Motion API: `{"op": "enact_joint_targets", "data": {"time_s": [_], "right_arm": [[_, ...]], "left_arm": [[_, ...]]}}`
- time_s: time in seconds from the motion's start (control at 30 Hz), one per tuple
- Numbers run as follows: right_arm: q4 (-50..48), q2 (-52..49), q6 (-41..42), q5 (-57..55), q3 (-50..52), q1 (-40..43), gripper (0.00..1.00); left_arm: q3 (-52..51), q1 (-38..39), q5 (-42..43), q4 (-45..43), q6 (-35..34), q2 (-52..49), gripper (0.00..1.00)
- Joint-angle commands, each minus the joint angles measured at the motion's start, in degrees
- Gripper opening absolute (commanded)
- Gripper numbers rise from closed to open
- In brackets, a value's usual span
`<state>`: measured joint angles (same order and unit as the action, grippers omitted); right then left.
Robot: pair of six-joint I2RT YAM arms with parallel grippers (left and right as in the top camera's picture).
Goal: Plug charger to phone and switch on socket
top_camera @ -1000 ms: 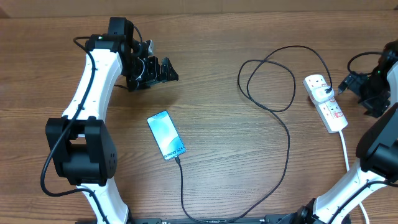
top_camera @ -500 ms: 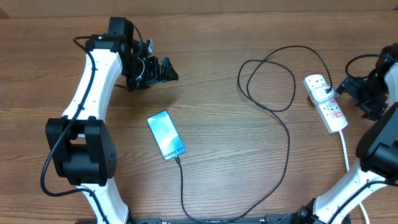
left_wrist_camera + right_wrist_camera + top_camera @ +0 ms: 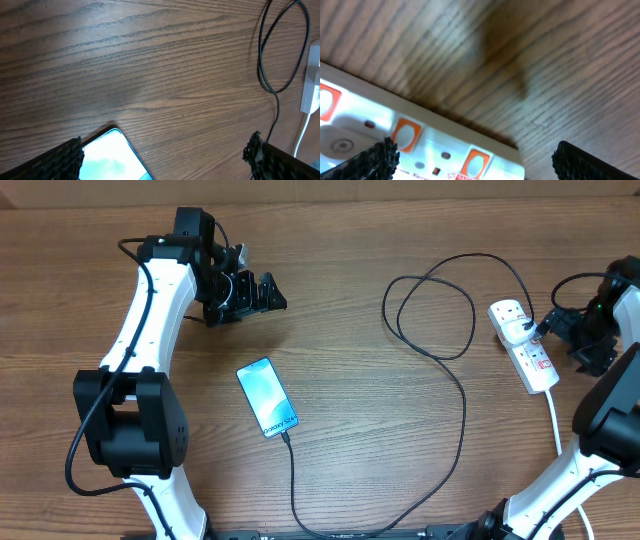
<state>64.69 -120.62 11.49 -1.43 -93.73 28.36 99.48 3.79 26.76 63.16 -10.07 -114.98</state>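
**Wood-grain tabletop, both pincers spread wide**

Brown wood tabletop (image 3: 340,240) carries everything. The left gripper (image 3: 264,292) hangs toward the far left part of it, jaws wide apart and holding nothing, with the phone's corner showing between its fingertips in the wrist view. The right gripper (image 3: 562,325) sits at the right edge, just beside the socket (image 3: 527,345), jaws likewise apart and empty. The charger (image 3: 462,410) loops in the far right area, then runs down toward the near edge and curves back up to the phone. Its white plug sits in the socket and its slim end meets the phone's near end. I cannot tell how the red switches are set. The phone (image 3: 267,397) lies flat, screen lit, left of centre.
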Motion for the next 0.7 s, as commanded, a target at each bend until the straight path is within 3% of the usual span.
{"op": "enact_joint_targets", "data": {"time_s": [0.0,0.67], "right_arm": [[-1.7,0.8,-1.1,1.2,0.2,-0.2,1.0],[-3.1,0.8,-1.1,2.8,3.3,-0.7,1.0]], "left_arm": [[1.3,0.4,-0.3,-0.2,1.5,1.6,0.99],[1.3,0.4,-0.3,0.0,1.6,1.6,1.0]]}}
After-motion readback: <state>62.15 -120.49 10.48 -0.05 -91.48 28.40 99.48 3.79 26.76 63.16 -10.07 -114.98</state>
